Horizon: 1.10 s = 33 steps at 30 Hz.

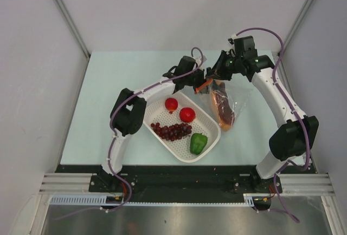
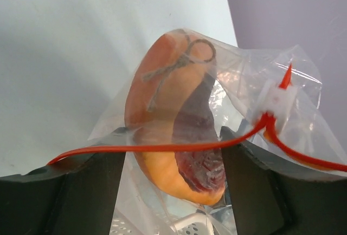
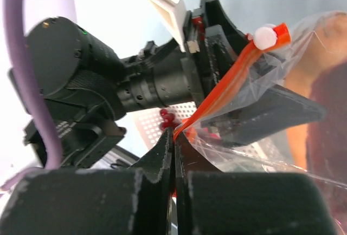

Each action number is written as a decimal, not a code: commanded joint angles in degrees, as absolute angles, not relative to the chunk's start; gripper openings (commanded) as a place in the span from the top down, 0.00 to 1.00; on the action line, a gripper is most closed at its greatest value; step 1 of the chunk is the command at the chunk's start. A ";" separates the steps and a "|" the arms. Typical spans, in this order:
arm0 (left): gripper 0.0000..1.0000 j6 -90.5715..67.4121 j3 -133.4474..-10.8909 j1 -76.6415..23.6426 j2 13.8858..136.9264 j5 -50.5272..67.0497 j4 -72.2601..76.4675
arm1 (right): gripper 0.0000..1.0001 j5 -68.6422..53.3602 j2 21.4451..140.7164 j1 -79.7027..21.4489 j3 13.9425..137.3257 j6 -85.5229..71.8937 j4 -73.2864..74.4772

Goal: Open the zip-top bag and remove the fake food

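The zip-top bag (image 1: 232,104) lies just right of the basket, its orange-red zipper strip (image 2: 162,148) lifted between the two grippers. Inside it shows one piece of fake food (image 2: 173,126), orange with a dark purple-red patch. My left gripper (image 2: 171,191) is open, its fingers (image 2: 92,191) standing either side of that piece at the bag's mouth, with the strip running across in front of them. My right gripper (image 3: 174,137) is shut on the end of the zipper strip (image 3: 217,97). A white slider (image 2: 276,99) sits on the strip.
A white perforated basket (image 1: 207,128) in the middle of the table holds two red round fruits (image 1: 187,114), a dark grape bunch (image 1: 172,131) and a green pepper (image 1: 198,143). Both arms meet above the basket's far right corner. Grey walls close in both sides.
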State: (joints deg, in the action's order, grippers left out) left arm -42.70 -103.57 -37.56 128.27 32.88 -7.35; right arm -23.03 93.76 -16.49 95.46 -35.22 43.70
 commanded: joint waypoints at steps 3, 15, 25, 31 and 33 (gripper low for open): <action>0.22 -41.92 -103.79 -39.46 127.79 30.85 -8.61 | 1.00 -28.83 92.11 -16.61 96.85 -39.29 37.09; 0.45 -48.33 -94.49 -39.82 126.04 38.23 16.51 | 1.00 -28.65 91.85 -16.26 97.30 -38.41 38.58; 0.94 -45.89 -94.22 -39.55 122.52 36.74 14.34 | 1.00 -26.46 89.65 -13.80 94.93 -35.08 40.69; 1.00 -39.29 -96.77 -39.55 118.13 33.14 5.72 | 1.00 -18.03 89.56 -12.75 94.66 -29.19 46.31; 1.00 -38.24 -96.68 -39.73 116.55 32.35 3.78 | 1.00 -14.60 89.73 -12.83 95.18 -28.04 47.80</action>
